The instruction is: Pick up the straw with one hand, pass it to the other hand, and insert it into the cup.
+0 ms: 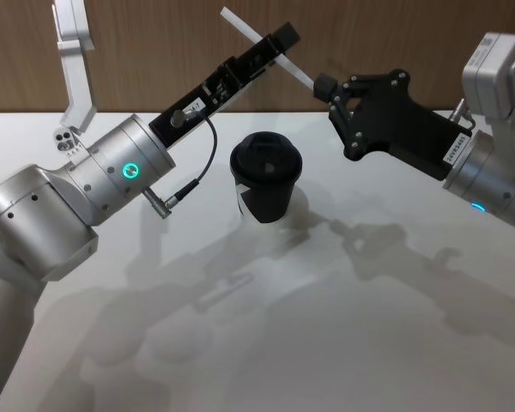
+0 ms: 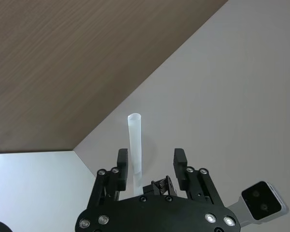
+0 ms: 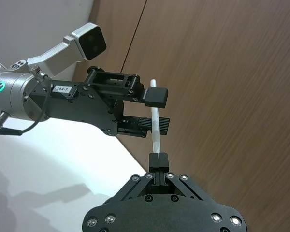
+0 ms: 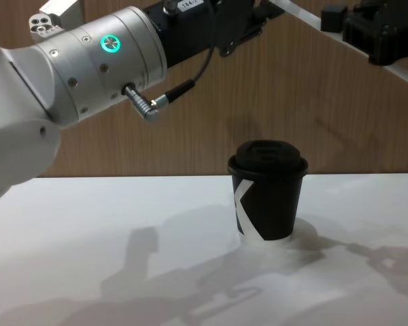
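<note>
Straw (image 1: 245, 27): one, off the table (image 1: 343, 335), up in the air beyond the cup, slanted, high end toward robot's left.

Near to far:
- One cup (image 1: 266, 176), upright on table, lid on. White mark down to a sliver in head view, plain in chest view.
- Above and behind cup: two claws, nose to nose.
- Black right claw (image 1: 323, 86), pressed together on straw's lower end, up and right of cup.
- Silver-wristed left claw (image 1: 276, 50), green ring lit, spread wide. Straw through the gap between its fingers (image 2: 123, 162), closer to one finger. Cannot tell if touching; not pinched.
- Middle of straw covered by a left-claw finger in head view, upper end poking out past it.
- Chest view: both claws and upper end of straw cut off at top edge.
- One thin cable (image 1: 208, 159) with metal plug, hanging off left wrist, left of cup.
- Farthest back: wood-panel wall (image 1: 154, 60).
</note>
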